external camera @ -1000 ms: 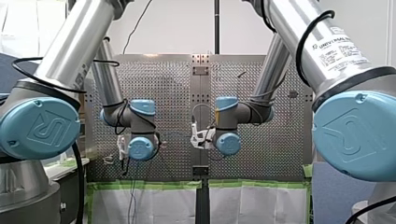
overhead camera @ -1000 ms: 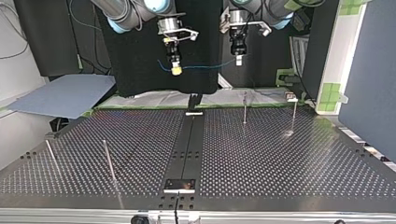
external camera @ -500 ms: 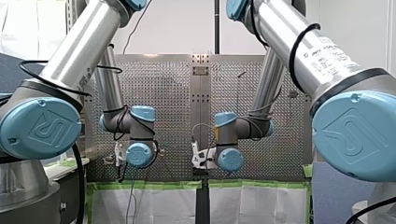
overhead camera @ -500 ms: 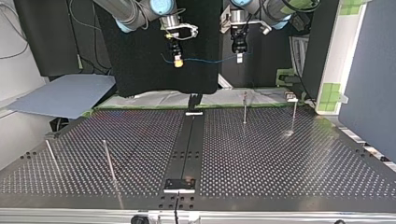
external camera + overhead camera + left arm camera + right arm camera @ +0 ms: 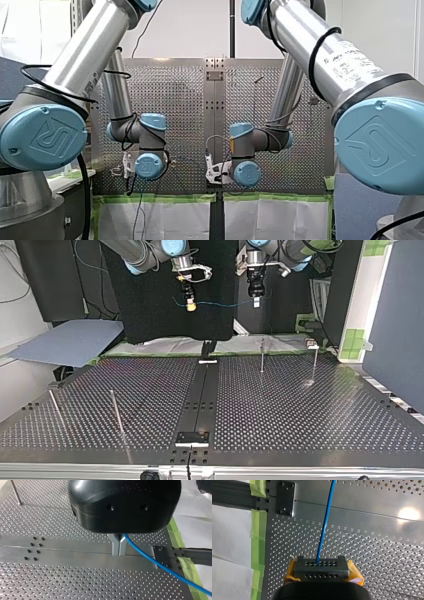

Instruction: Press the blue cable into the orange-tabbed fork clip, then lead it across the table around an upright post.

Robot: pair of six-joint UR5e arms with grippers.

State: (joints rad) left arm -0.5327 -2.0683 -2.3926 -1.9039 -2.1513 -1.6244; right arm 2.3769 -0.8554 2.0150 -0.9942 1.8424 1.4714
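The cable (image 5: 225, 304), thin, light and floppy, spans the air above the bench's (image 5: 300, 410) far edge in the top view, pinched tight by my left tool (image 5: 119, 552) and right tool (image 5: 321, 566); short grips should keep it steerable.

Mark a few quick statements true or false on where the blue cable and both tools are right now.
1. The blue cable spans between my left tool and my right tool, above the table. True.
2. My left tool is open and empty. False: its metal fingers are shut on the cable.
3. The cable loops around one of the upright posts. False: it hangs in the air, touching none of them.
4. My right tool has yellow pads. True.
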